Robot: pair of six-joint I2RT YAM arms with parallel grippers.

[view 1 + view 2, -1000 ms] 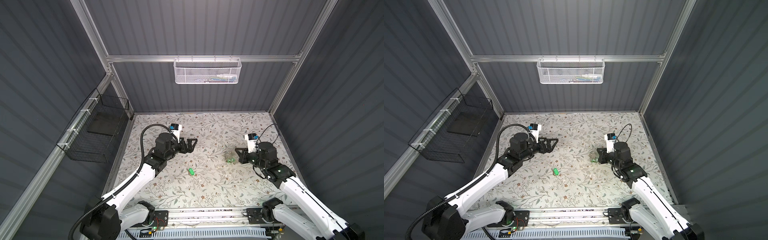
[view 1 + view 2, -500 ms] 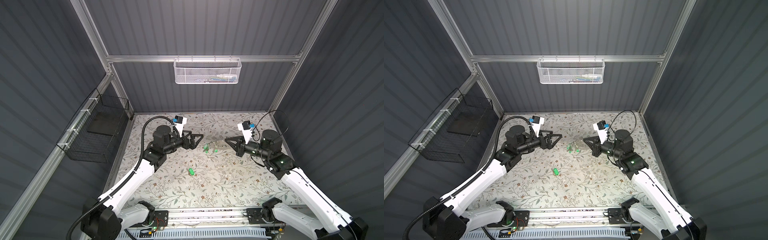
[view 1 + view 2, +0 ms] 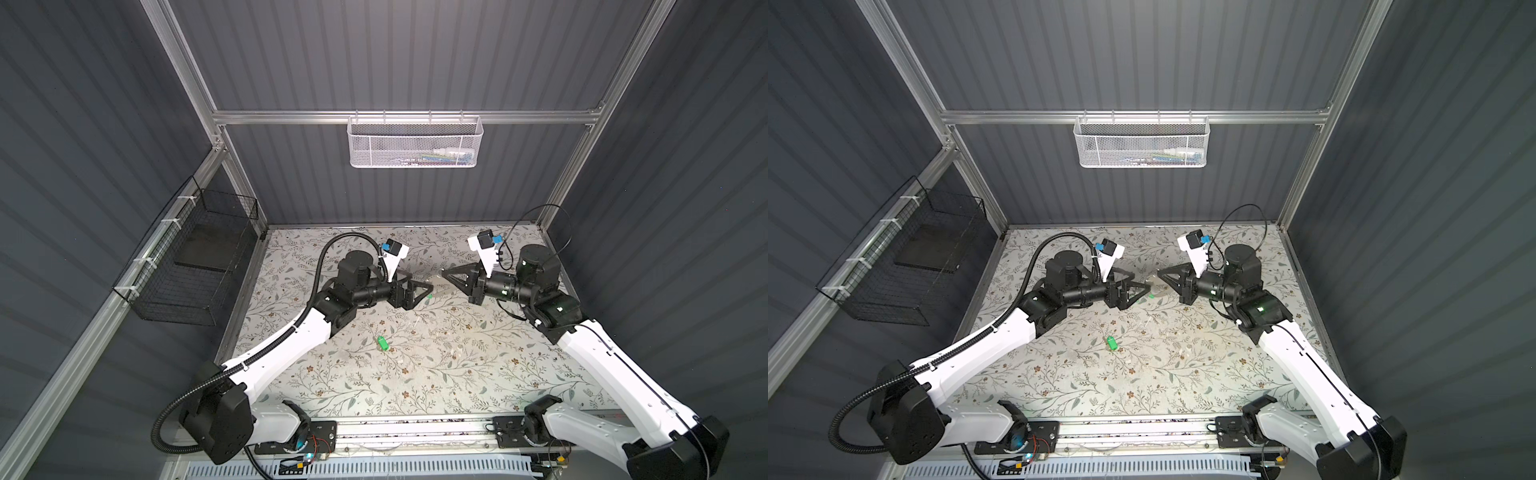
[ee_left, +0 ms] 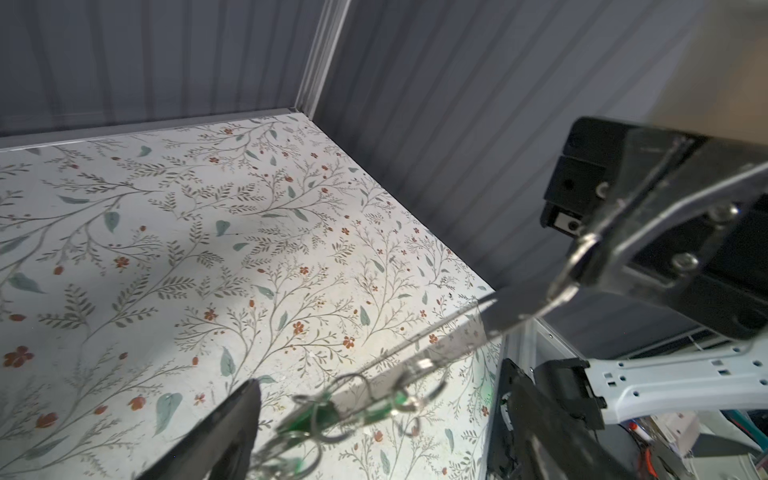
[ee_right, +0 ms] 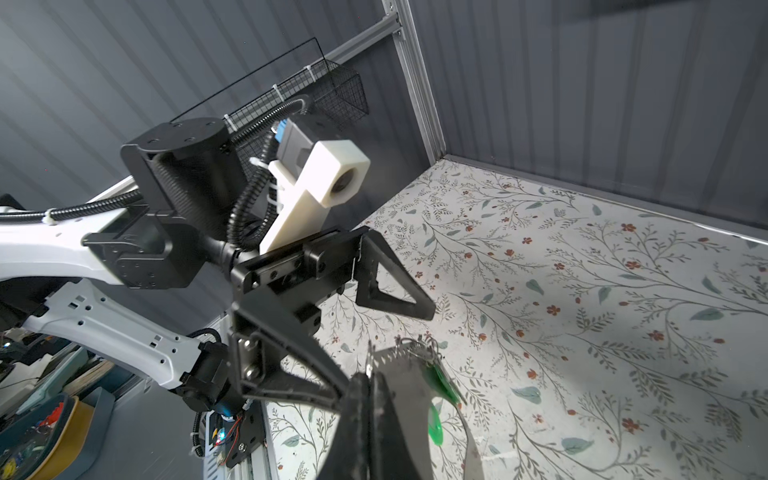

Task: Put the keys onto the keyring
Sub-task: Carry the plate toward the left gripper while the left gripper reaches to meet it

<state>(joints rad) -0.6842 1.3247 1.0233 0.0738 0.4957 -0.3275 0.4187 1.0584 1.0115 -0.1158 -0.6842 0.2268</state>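
1. The two grippers meet nose to nose above the far middle of the tabletop (image 3: 457,374). The left gripper (image 3: 420,281) has its jaws spread wide and holds nothing. The right gripper (image 3: 445,274) is clamped tight on one end of the keyring (image 5: 397,368). If the left arm closes in off-line, I judge its fingers (image 5: 395,291) could strike the right gripper instead of the ring.

2. The keyring hangs in the air between them, held at one end only, and its free end points toward the left gripper. A push from an open finger could twist the flat loop in that thin grip or knock it out, and it would then drop to the tabletop. If the left jaws shut beside the loop and not around it, they would catch nothing.

3. Green keys (image 5: 442,384) already dangle from the keyring on small silver rings; they are too blurred to count. They hang right where the left jaws would close, so the jaws might pinch a key or its ring, not the loop. A jolt could also set them swinging.

4. One loose key (image 3: 382,344) lies flat on the tabletop, nearer and slightly left, well apart from both grippers. It is thin and small, so a later pick could skid it away. With both grippers busy on the ring, nothing is free to fetch it.
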